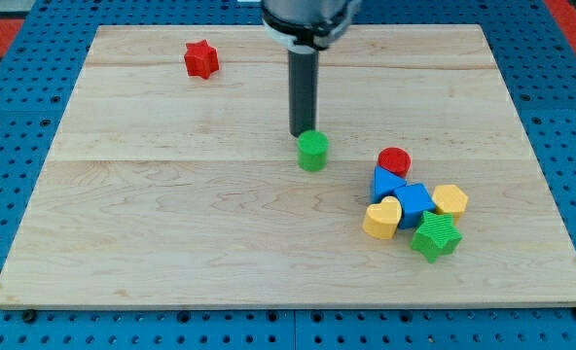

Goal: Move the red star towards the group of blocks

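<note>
Camera view: red star [200, 59] lies flat, alone, top-left of board [171, 224].

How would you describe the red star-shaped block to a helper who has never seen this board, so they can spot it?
Start at the pale wooden board and go to its corner at the view's top left. The red star-shaped block sits alone there, far from my tip and the small green cylinder block. The only other red piece, the red cylinder block, is round and crowded among others.
</note>
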{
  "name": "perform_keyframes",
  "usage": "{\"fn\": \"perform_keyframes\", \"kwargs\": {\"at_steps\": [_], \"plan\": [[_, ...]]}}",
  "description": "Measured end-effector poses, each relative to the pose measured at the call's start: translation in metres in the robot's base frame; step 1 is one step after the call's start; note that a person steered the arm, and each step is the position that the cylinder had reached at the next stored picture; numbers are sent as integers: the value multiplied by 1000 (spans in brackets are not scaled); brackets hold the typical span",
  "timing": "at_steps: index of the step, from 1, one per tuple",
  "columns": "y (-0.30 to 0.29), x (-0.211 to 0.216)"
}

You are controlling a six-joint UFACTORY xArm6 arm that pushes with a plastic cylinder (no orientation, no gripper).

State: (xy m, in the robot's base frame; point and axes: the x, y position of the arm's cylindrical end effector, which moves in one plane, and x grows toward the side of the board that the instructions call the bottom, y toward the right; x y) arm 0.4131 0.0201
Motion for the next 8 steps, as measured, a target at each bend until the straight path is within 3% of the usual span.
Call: {"fn": "perform_keyframes", "kwargs": {"at_steps": [1, 2, 3, 4, 6, 8], "plan": [[-40, 1], [11, 21], [39, 14], [11, -16], [21, -115], [-96, -169]]}}
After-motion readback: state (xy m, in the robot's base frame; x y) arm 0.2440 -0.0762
